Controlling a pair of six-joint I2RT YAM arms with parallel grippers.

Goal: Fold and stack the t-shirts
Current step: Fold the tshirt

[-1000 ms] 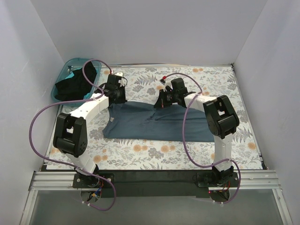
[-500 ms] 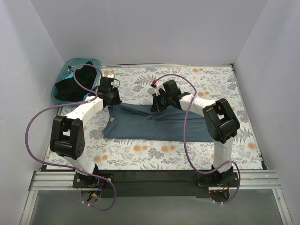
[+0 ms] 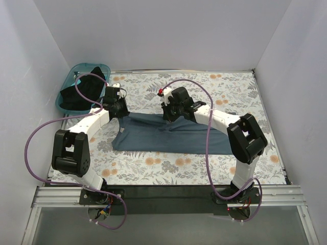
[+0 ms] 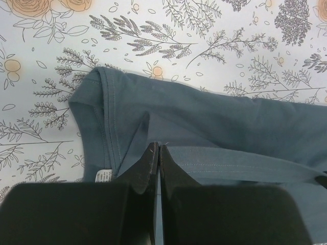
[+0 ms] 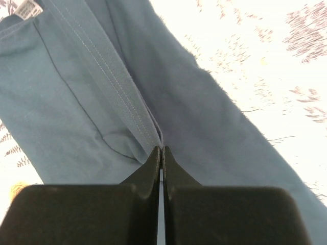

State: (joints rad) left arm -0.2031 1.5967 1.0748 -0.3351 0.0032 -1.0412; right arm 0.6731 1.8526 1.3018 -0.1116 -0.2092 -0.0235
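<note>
A slate blue-grey t-shirt (image 3: 173, 135) lies partly folded across the middle of the floral table. My left gripper (image 3: 120, 110) is at its far left corner, near the collar. In the left wrist view the left gripper (image 4: 157, 146) is shut on a fold of the cloth (image 4: 219, 122), with the neck label (image 4: 104, 176) beside it. My right gripper (image 3: 170, 113) is at the far edge near the middle. Seen from the right wrist, that gripper (image 5: 161, 148) is shut on the stitched hem (image 5: 110, 76). A black t-shirt (image 3: 74, 97) sits in the basket.
The teal plastic basket (image 3: 82, 66) stands at the far left corner against the white wall. Purple cables loop over both arms. White walls close in the floral table (image 3: 219, 87) on three sides, and a black rail runs along the near edge.
Both grippers have moved left, still shut. The shirt's far edge has shifted with them.
</note>
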